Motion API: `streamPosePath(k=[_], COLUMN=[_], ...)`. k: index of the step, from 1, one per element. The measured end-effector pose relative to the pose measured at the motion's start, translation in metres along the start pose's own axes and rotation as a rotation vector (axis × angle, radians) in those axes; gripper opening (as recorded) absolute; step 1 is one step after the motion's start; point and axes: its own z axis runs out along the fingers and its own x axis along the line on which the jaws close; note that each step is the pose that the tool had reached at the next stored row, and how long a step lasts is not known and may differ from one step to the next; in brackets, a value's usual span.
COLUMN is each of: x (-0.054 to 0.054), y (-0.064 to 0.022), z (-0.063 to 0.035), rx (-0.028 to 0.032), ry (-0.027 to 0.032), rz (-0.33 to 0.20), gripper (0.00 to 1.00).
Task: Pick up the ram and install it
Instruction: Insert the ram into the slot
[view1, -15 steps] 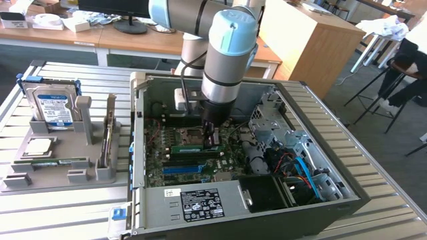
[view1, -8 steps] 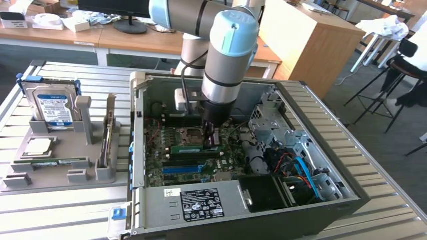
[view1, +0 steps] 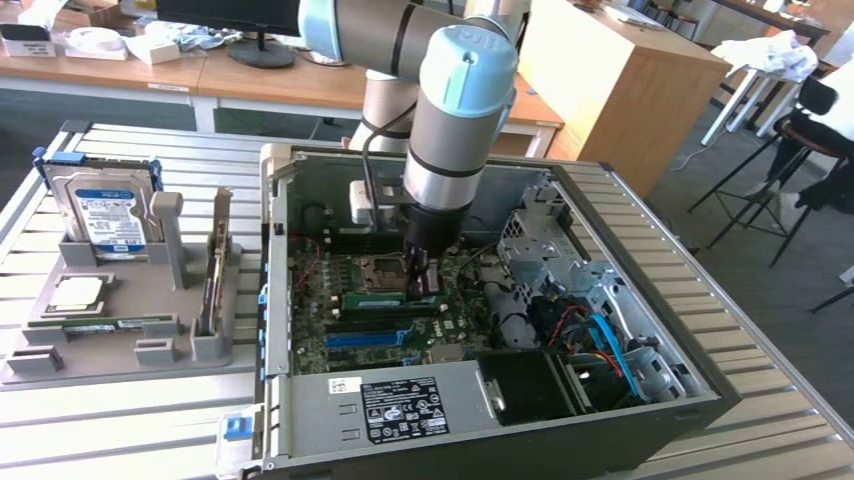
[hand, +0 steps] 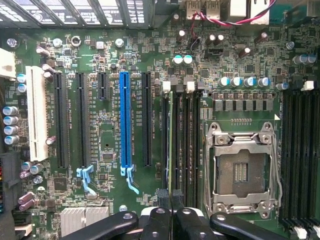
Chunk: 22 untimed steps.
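- The step in hand looks like pushing the ram (hand: 171, 145) down into a black slot on the motherboard (hand: 105, 145); I think a good push goes straight down, not tipped to one side; the stick should line up with the slot all the way along; the push should be slow and soft, because a thin board can bend; the white clips (hand: 166, 86) at the slot's end need room to snap in.
- The pincer (hand: 171, 199) is clenched; its two black tips sit on each side of one end of the ram's thin top edge, so it looks like it is grasping the ram there.
- In the exterior view the pincer (view1: 424, 283) hangs inside the open computer case (view1: 627, 215); the ram (view1: 378, 298) is a green strip running from the tips toward the exterior view's left.
- The ram stands on edge between the blue slot (hand: 125, 120) and the silver chip socket (hand: 242, 170), nearer the socket; I cannot tell if it is all the way in.
- A second green stick (view1: 100, 325) lies on the grey tray (view1: 120, 360) at the exterior view's left, well apart from the pincer.
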Motion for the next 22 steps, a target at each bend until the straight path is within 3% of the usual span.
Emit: streamPosePath(k=[22], x=[-0.0006], y=[0.0001], z=[0.0025], rx=[0.0002], ry=[-0.0006], rz=[0.000], gripper=[0.12])
